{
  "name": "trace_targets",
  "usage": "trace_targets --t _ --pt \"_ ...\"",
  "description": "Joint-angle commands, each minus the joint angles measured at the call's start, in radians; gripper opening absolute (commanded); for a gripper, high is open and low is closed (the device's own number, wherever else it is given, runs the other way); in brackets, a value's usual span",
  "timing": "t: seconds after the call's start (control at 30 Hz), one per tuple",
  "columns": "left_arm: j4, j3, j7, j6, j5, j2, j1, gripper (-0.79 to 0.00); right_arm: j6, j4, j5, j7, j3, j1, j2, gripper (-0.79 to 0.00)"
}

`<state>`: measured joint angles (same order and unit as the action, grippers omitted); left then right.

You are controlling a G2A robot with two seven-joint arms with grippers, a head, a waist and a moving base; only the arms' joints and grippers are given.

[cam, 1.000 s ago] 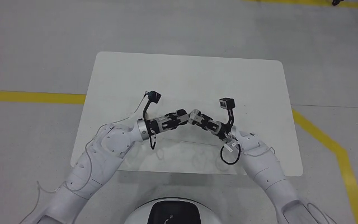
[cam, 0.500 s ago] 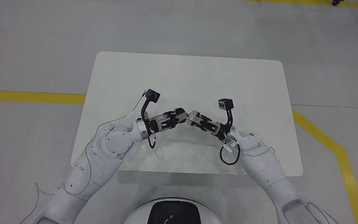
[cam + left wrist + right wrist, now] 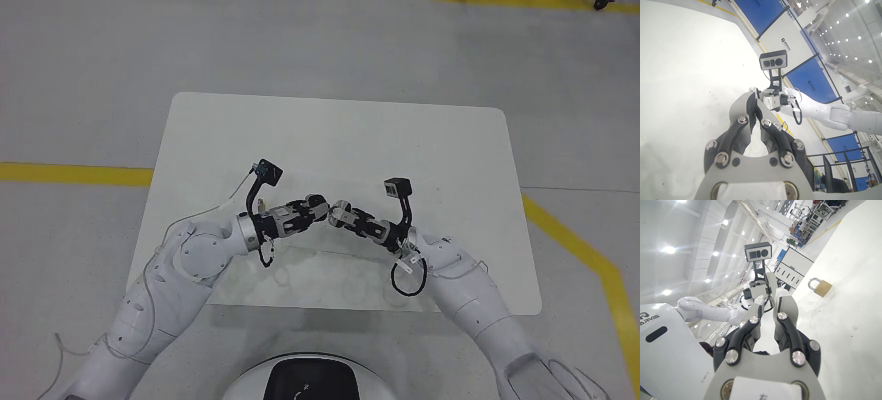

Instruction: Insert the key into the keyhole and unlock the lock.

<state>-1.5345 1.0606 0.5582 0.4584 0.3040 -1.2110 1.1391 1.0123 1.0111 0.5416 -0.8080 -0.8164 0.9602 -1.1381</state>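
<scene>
Left arm (image 3: pixel 210 250) and right arm (image 3: pixel 455 275) nudged farther out, tips nearly meeting. Lock (image 3: pixel 821 287) is lying flat on the desk (image 3: pixel 848 317), ahead and aside of the right jaws, shackle toward them. Left jaws are pinched shut, right slightly parted. Can't call which arm's nearer.

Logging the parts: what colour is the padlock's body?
The padlock body is brass-gold; clearest in right wrist view.

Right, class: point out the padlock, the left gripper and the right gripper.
padlock (image 3: pixel 824 289), right wrist view, on its brass body.
left gripper (image 3: pixel 754 98), left wrist view, between its fingertips.
right gripper (image 3: pixel 770 299), right wrist view, between its fingertips.
</scene>
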Motion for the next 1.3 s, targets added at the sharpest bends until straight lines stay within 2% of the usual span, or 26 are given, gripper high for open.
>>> trace_targets --t 0.0,0.27,0.33,0.67,0.7,0.73,0.77,1.03,1.17,1.27 --pt "-0.007 0.004 0.012 0.004 0.03 0.003 0.001 -0.785 0.0 0.0 0.004 0.0 0.012 -0.004 0.004 -0.659" --pt "-0.03 0.02 0.035 -0.001 0.052 0.011 0.016 -0.785 0.0 0.002 0.014 0.0 0.07 -0.028 0.018 -0.696" --pt "-0.033 0.021 0.037 -0.003 0.055 0.012 0.019 -0.785 0.0 0.002 0.019 0.0 0.082 -0.033 0.021 -0.785" --pt "-0.046 0.019 0.031 -0.027 0.095 0.016 0.023 -0.785 0.0 0.0 -0.018 0.0 0.116 -0.055 0.033 -0.785" --pt "-0.049 0.018 0.028 -0.032 0.101 0.016 0.024 -0.708 0.0 0.0 -0.021 0.0 0.117 -0.055 0.033 -0.785" --pt "-0.05 0.017 0.024 -0.037 0.104 0.016 0.025 -0.188 0.0 0.0 -0.023 0.0 0.118 -0.055 0.033 -0.785" --pt "-0.051 0.018 0.019 -0.045 0.108 0.016 0.025 0.0 0.0 0.001 -0.025 0.0 0.118 -0.056 0.033 -0.785" --pt "-0.071 0.041 -0.023 -0.059 0.172 0.021 0.03 0.0 0.0 -0.004 -0.019 0.0 0.093 -0.053 0.034 -0.785" --pt "-0.121 0.13 -0.037 -0.027 0.148 0.037 0.07 0.0 0.0 -0.028 -0.066 0.025 -0.001 -0.042 0.036 -0.785" --pt "-0.248 0.231 -0.039 -0.016 0.249 0.06 0.154 0.0 0.0 -0.01 -0.123 0.11 -0.087 -0.002 0.029 -0.785"
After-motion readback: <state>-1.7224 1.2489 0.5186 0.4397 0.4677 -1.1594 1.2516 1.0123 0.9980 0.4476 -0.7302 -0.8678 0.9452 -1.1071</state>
